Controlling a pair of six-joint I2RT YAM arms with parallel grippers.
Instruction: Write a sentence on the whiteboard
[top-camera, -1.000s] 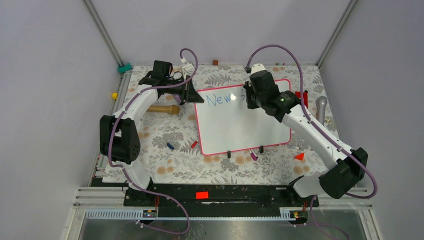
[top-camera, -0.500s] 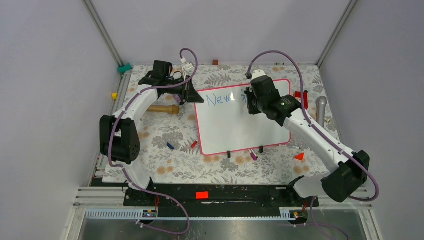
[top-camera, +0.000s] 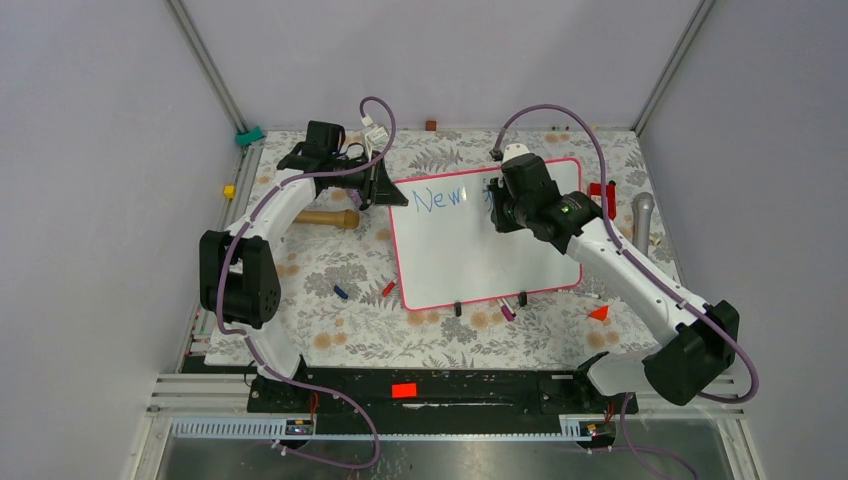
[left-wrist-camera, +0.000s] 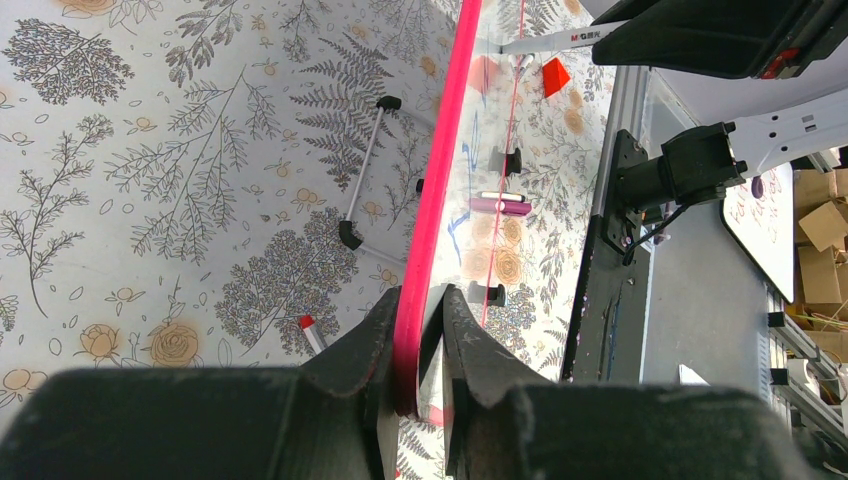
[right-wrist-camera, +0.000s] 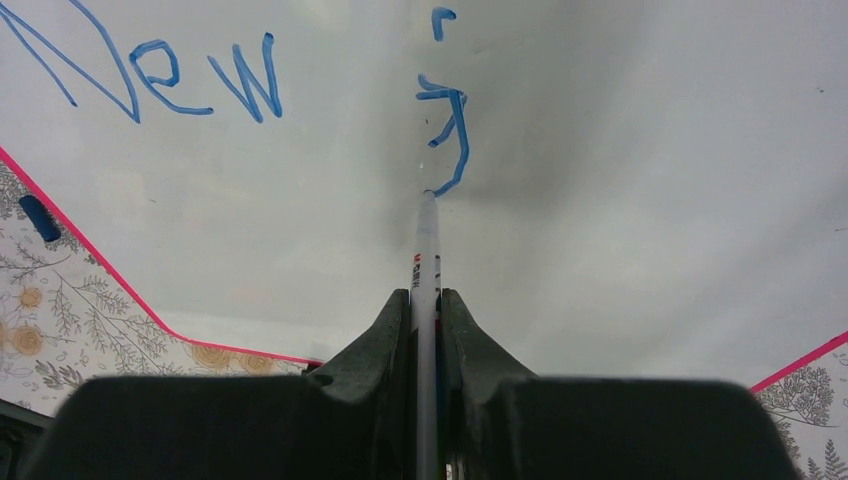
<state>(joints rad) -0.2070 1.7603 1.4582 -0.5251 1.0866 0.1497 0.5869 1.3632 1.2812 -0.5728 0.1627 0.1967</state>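
One word down: the sentence (right-wrist-camera: 155, 72) reads "New" plus a half-done j on the whiteboard (top-camera: 470, 260), propped at a slant above mid table (top-camera: 320, 262). Right gripper (right-wrist-camera: 425, 300) pinches the marker (right-wrist-camera: 428, 250), left gripper (left-wrist-camera: 420, 300) clamps the whiteboard edge. Next I'd finish the j, lightly.

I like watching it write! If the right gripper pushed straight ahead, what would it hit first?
Probably the whiteboard. The right gripper points its marker straight at it, and the tip seems to touch just below the blue j.
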